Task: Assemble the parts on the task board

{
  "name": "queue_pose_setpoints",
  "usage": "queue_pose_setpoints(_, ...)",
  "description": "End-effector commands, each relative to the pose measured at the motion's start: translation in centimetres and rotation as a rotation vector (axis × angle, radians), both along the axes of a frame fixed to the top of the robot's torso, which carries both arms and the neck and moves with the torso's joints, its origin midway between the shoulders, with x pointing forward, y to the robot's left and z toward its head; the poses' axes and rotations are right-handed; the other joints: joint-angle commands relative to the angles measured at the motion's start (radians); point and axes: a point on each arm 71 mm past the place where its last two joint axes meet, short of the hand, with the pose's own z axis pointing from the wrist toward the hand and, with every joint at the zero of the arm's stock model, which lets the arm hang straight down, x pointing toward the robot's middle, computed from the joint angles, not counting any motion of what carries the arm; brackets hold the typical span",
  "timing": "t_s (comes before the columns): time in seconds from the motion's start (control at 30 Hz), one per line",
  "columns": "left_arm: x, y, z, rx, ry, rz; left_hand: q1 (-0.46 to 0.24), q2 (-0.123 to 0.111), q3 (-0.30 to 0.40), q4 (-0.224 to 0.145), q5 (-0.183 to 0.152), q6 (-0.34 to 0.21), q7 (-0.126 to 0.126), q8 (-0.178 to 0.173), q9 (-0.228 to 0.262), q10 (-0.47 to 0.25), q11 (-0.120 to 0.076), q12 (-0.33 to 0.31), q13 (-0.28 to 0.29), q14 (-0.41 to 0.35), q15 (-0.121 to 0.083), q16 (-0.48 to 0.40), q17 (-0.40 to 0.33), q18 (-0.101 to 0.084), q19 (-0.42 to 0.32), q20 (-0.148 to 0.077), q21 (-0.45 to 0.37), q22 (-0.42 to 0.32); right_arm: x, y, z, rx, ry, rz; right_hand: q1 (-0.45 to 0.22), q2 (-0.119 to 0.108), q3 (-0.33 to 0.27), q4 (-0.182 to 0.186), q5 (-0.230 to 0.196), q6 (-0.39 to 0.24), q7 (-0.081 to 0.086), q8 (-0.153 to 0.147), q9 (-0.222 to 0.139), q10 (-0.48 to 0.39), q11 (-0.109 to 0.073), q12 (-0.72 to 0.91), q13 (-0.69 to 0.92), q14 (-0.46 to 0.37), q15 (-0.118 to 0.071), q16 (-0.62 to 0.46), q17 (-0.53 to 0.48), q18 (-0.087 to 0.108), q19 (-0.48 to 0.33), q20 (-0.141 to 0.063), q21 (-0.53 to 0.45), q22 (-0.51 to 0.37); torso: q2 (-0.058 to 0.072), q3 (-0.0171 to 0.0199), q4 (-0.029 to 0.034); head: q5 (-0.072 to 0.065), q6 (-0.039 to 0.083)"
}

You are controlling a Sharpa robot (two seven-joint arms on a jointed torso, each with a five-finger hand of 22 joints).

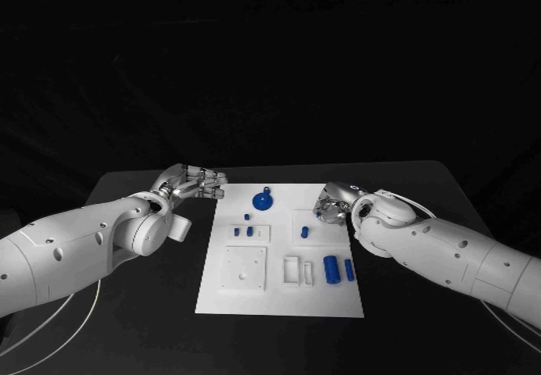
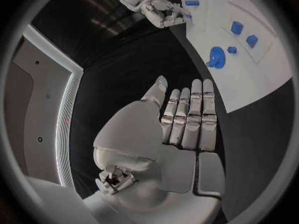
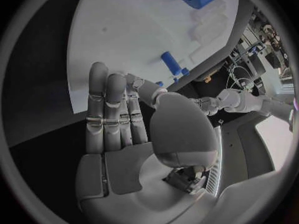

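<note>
**Left hand empty, right hand holding a small blue peg, at the far corners of the task board**

The white task board [image 1: 282, 250] lies in the middle of the black table [image 1: 428, 187], its long side running away from the robot.

The left hand [image 1: 194, 183] hovers just off the board's far corner at about 10 o'clock from the board's centre. Its wrist view shows the fingers [image 2: 190, 117] straight, side by side and apart from the thumb, with nothing in them.

The right hand [image 1: 334, 203] is at the board's far right edge, about 2 o'clock from the centre. In its wrist view the fingers [image 3: 106, 109] are likewise extended over the board's white surface and hold a small blue peg against the thumb.

Parts on the board:
- A blue gear [image 1: 262, 202] lies near the far end, at 12 o'clock from the centre, between the two hands.
- Two small blue pegs [image 1: 241, 231] stand in a raised white block just left of centre.
- A single small blue peg [image 1: 306, 231] sits at about 2 o'clock, close to the right hand.
- A larger blue cylinder [image 1: 331, 269] and a slimmer blue pin [image 1: 349, 269] lie side by side at about 4 o'clock.
- A square white plate [image 1: 245, 269] occupies 7 o'clock, and white slotted fixtures [image 1: 299, 270] sit just beside the cylinder.
</note>
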Motion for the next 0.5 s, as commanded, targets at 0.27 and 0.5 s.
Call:
queue_pose_setpoints(0.27, 0.0, -0.4, 0.0, 0.050, -0.011, -0.027, 0.005, 0.002, 0.001, -0.009, -0.006, -0.009, 0.000, 0.003, 0.001, -0.003, 0.005, 0.004, 0.000, -0.001, 0.000, 0.000, -0.002, -0.010, 0.002, 0.001, 0.001, 0.000, 0.2, -0.6, 1.0, 0.137, 0.071, 0.011, -0.012, 0.000, -0.011, -0.002, 0.035, 0.008, 0.001, 0.003, 0.001, 0.028, -0.020, 0.006, 0.000, 0.000, -0.009, 0.003, 0.002, 0.008, 0.002, -0.006, -0.007, 0.010, -0.001, -0.0005, -0.0005, -0.004, 0.004)
queue_pose_setpoints(0.5, 0.2, -0.3, 0.0, 0.057, -0.019, -0.021, 0.005, 0.004, 0.002, -0.011, -0.006, -0.010, 0.001, 0.004, 0.001, -0.003, 0.005, 0.004, 0.000, 0.000, 0.000, 0.000, -0.003, -0.010, 0.002, 0.001, 0.001, 0.000, 0.1, -1.1, 2.0, 0.176, 0.077, 0.009, -0.013, 0.002, -0.015, -0.004, 0.043, 0.008, 0.001, 0.003, 0.001, 0.029, -0.020, 0.006, 0.000, -0.001, -0.009, 0.003, 0.003, 0.008, 0.002, -0.006, -0.010, 0.017, -0.001, 0.0008, -0.0015, -0.004, 0.006)
